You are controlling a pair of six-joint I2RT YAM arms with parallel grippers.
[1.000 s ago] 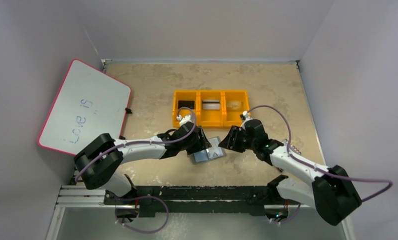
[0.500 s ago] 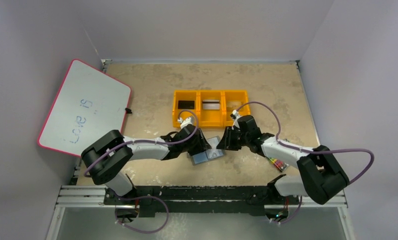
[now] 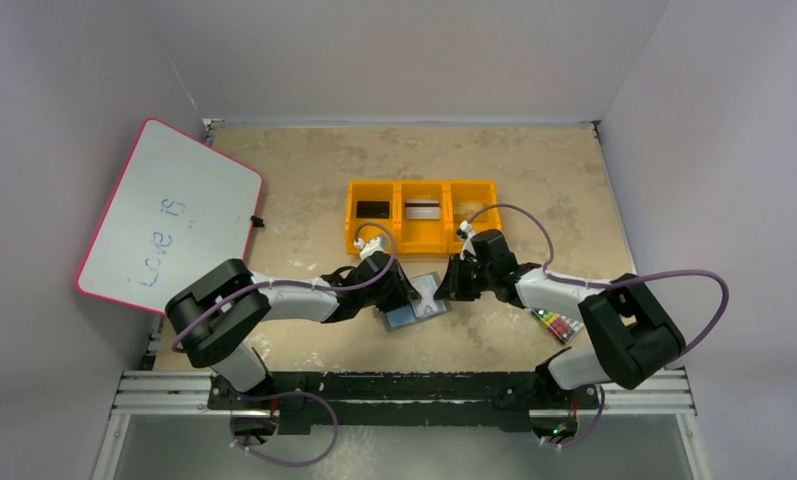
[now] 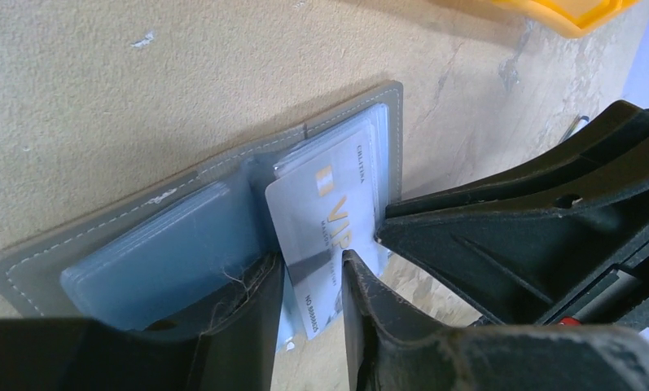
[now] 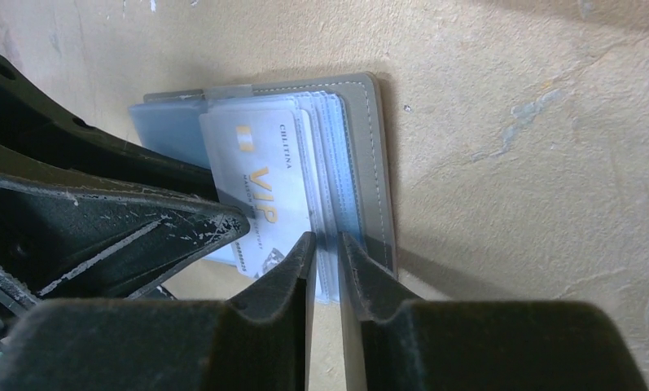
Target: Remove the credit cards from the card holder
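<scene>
1. Left jaws: narrowed to a slim gap, one just outside the left long edge of a white card (image 4: 325, 216) marked VIP, the other over its face. Whether they pinch the card cannot be told.
2. Right jaws: almost together, over the stacked clear sleeves just beside that card. Whether they pinch a sleeve cannot be told.
3. White card: flat and partly out of its pocket. Its long axis runs straight away from the left jaws and its free end points toward them, so the left arm is judged the nearer for the pull.
4. Card holder (image 4: 56, 261): lies open on the bench (image 4: 142, 81) between the two arms, pockets upward.
5. Yellow tray (image 3: 399, 215): lies beyond the holder. It has a black card (image 3: 373, 208) in the left compartment and a striped card (image 3: 423, 209) in the middle one. The right compartment's pale content is hard to make out.
6. Hidden: the sleeves may hold further cards, but this cannot be seen.
</scene>
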